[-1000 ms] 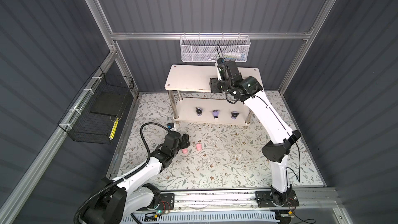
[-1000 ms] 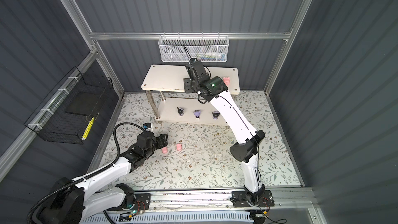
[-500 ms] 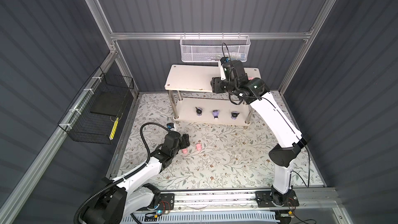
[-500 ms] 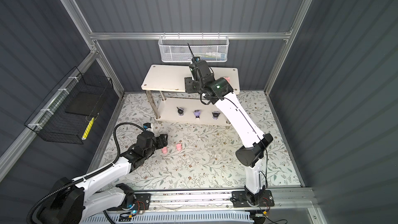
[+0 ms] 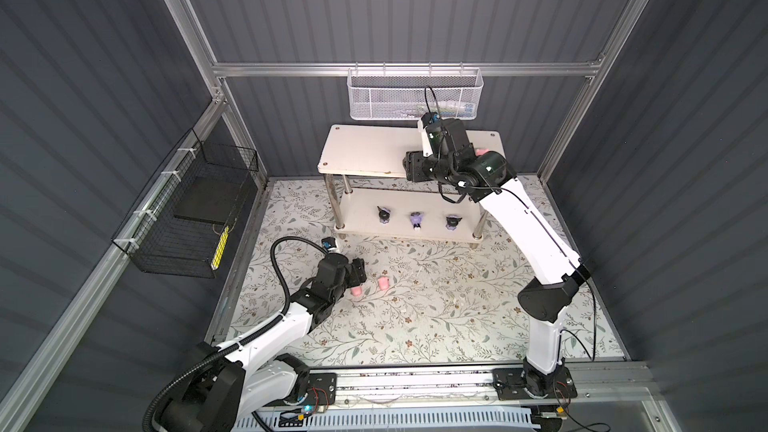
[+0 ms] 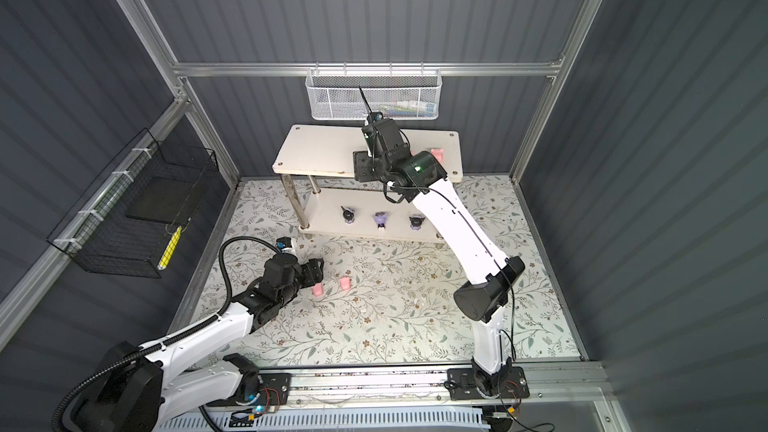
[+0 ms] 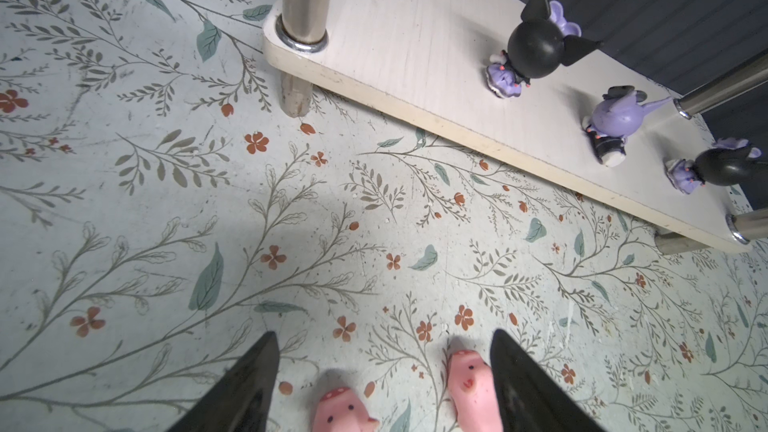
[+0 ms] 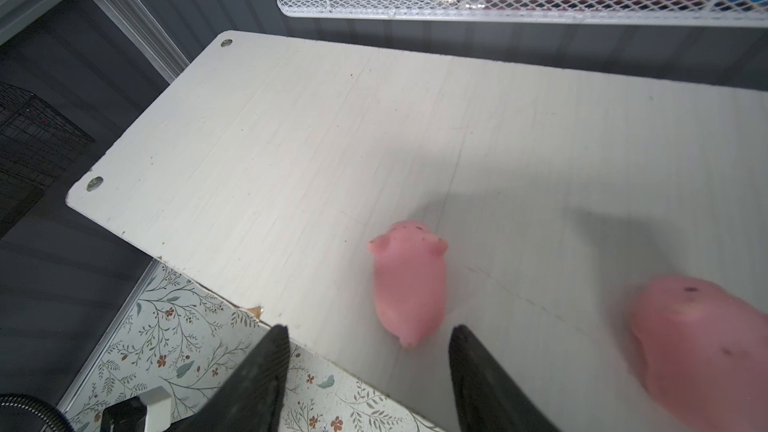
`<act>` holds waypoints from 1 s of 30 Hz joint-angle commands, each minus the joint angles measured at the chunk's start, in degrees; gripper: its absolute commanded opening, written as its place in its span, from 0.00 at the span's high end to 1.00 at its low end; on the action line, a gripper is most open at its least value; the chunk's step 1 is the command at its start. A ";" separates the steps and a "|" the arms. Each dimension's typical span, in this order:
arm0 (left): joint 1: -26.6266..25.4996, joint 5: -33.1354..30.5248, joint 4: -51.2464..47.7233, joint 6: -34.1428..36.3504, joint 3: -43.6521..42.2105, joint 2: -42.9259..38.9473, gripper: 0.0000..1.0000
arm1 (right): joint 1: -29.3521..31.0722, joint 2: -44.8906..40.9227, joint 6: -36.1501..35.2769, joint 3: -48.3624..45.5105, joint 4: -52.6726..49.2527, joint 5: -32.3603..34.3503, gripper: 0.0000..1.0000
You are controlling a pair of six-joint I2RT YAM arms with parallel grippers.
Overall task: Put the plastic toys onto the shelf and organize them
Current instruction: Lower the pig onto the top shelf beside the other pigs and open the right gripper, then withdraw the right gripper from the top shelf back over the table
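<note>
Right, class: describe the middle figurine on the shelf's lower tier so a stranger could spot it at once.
Start at the white two-tier shelf against the back wall and drop to its lower tier, where three small figurines stand in a row. Pick the middle figurine. Its head is lavender; the left neighbour and the right neighbour have black heads.

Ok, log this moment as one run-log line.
left gripper: open, two floor pigs at fingertips | right gripper: open, empty, over shelf top, two shelf pigs there | lower tier: three purple toys
</note>
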 commanded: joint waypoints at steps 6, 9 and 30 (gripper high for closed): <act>0.33 -0.15 0.01 -0.35 -0.62 -0.90 0.20 | 0.24 2.54 -0.16 2.72 0.39 -1.25 0.36; 0.29 -0.12 0.08 -0.33 -0.71 -0.82 0.20 | 0.57 2.48 -0.06 2.72 0.72 -1.57 0.36; 0.28 -0.28 0.09 -0.39 -1.07 -1.19 0.20 | 2.46 -0.99 -0.57 -1.53 3.12 0.60 0.36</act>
